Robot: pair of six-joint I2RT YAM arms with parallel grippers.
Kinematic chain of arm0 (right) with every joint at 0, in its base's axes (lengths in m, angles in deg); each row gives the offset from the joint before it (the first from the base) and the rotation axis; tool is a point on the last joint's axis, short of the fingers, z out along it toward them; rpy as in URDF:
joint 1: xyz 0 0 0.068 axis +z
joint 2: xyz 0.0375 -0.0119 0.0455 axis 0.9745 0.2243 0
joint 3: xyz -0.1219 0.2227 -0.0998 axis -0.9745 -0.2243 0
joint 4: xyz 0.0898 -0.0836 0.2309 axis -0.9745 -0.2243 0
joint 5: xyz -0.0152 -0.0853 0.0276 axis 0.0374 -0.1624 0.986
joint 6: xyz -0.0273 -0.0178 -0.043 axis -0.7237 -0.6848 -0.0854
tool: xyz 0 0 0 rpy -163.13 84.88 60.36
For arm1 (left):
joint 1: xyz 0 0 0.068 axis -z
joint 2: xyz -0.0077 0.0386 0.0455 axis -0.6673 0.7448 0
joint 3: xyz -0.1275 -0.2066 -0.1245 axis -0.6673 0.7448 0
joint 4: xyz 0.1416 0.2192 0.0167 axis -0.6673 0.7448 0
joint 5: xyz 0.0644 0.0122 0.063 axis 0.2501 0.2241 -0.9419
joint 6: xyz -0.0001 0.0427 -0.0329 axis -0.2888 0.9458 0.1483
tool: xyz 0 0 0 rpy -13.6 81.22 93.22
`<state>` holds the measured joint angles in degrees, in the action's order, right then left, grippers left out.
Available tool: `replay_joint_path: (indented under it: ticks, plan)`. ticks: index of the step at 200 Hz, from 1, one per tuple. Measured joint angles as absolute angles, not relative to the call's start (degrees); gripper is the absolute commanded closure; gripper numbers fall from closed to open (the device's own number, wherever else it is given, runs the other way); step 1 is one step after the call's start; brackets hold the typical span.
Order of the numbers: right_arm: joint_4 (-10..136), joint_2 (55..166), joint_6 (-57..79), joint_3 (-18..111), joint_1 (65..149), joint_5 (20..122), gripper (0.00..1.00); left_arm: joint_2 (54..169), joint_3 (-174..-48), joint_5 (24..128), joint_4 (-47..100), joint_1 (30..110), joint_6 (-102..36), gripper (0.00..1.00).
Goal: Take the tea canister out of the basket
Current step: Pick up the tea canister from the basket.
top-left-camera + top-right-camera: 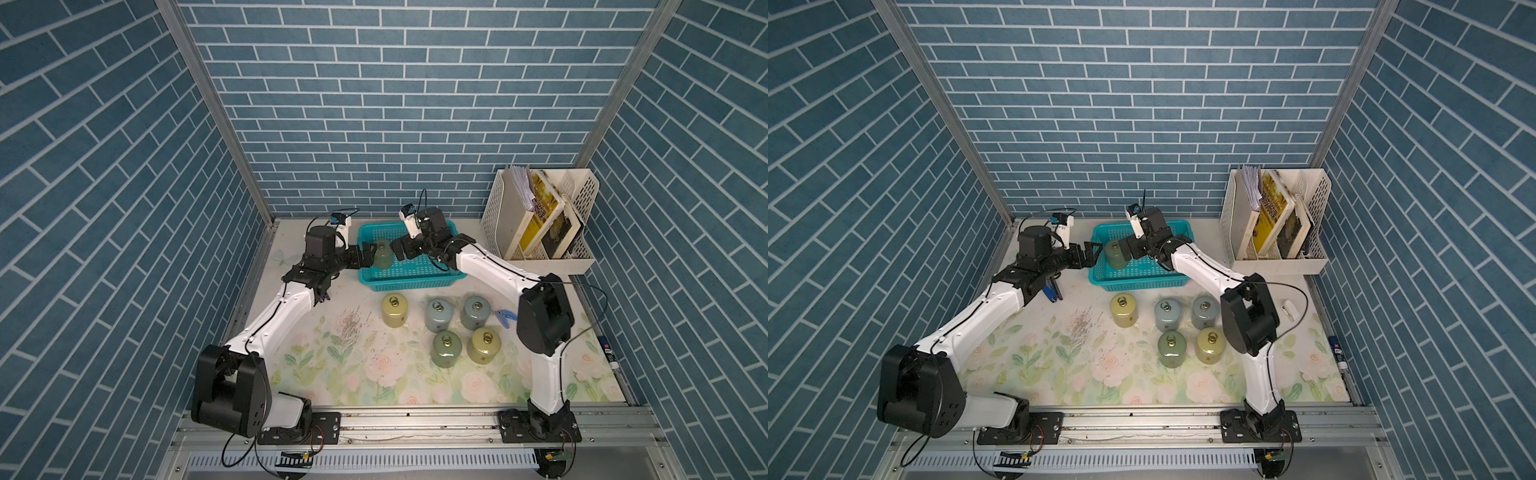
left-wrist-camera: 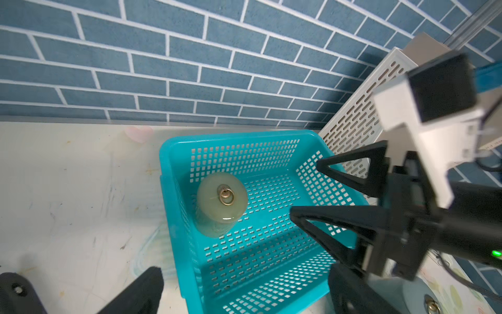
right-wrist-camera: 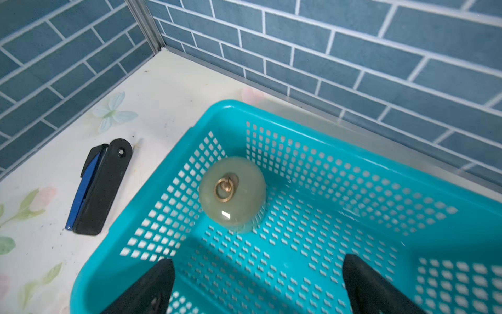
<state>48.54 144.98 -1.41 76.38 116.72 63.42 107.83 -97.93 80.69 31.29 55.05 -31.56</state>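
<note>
Teal basket [image 1: 415,279] | right arm stretched over it, end effector [image 3: 258,259] wide open, empty (short of tea canister [image 3: 232,190]) | left end effector [image 2: 81,274] open, beside rim

Table [image 1: 332,374], both top views.
- Basket [image 1: 415,283] at 12 o'clock, near the back wall.
- Tea canister [image 1: 382,258] stands upright inside, at the basket's 9 o'clock end.
- Left gripper [image 1: 1096,252] is just outside the rim, at the canister's 9 o'clock.
- Right gripper [image 1: 397,251] is over the basket, at the canister's 3 o'clock.
- File rack [image 1: 494,208] at the basket's 2 o'clock, with books [image 1: 536,220] in it.
- Row of three canisters [image 1: 438,314] on the table at the basket's 6 o'clock.
- Pair of canisters [image 1: 446,349] in front of that row.
</note>
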Motion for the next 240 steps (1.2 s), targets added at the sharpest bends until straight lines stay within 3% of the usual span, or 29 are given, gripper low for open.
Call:
replay_joint_path:
  ticks: [39, 97, 240]
  plan:
    - [44.9, 159.3, -2.3, 92.2, 116.8, 66.7, 0.0, 107.8, -97.8, 80.9, 31.2, 53.6, -31.7, 0.0]
    - [41.3, 166.6, -2.6, 102.3, 116.9, 69.1, 0.0, 108.7, -97.6, 81.3, 31.0, 53.5, -31.8, 0.0]
    - [39.8, 172.2, -2.7, 107.2, 117.4, 72.5, 0.07, 109.8, -94.9, 81.4, 29.8, 53.5, -31.8, 0.0]
